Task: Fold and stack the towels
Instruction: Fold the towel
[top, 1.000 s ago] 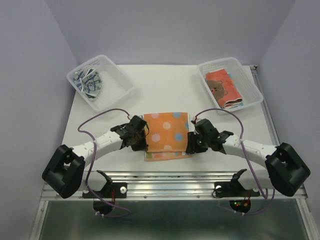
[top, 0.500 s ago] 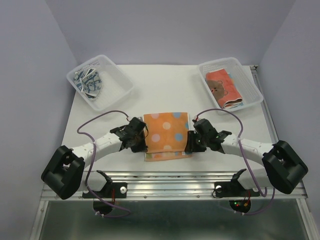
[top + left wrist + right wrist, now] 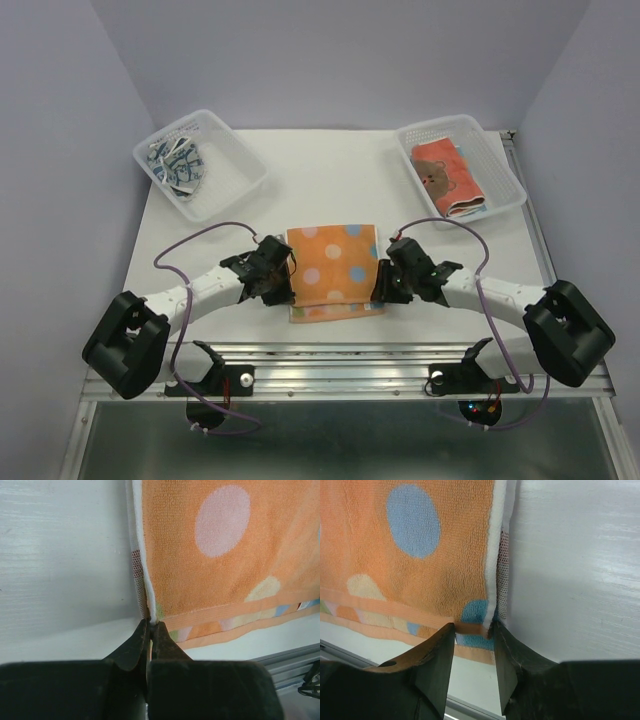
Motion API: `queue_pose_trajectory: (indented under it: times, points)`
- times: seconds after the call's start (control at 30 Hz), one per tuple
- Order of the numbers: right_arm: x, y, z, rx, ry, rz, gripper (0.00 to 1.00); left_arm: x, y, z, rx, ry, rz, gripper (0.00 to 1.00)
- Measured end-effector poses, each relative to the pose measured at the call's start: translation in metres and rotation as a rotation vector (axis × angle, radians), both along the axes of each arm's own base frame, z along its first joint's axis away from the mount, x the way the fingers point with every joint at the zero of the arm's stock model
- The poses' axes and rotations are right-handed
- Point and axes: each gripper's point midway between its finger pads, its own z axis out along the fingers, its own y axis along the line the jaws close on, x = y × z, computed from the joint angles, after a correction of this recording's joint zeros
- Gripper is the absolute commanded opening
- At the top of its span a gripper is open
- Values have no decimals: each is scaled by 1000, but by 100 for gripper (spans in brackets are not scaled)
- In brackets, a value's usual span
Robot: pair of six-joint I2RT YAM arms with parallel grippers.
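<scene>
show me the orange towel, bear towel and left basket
orange towel (image 3: 335, 265), top external view, middle of its face
bear towel (image 3: 438, 177), top external view, the bear print
left basket (image 3: 240, 145), top external view, its right rim

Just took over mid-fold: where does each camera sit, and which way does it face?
Top external: above and behind the arms, looking down on the table; both arms show, left gripper and right gripper flanking the orange dotted towel.
Left wrist: on the left arm, looking along its shut fingers pinching the towel's left edge.
Right wrist: on the right arm, looking along its parted fingers straddling the towel's right edge.
Shared: all three show that towel.
</scene>
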Motion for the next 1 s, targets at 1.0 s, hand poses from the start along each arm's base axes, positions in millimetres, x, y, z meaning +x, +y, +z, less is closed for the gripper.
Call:
queue_pose_trajectory:
  times: [1.0]
  points:
    - [6, -10, 27, -17, -66, -32, 1, 1, -5, 28, -93, -72, 14, 0]
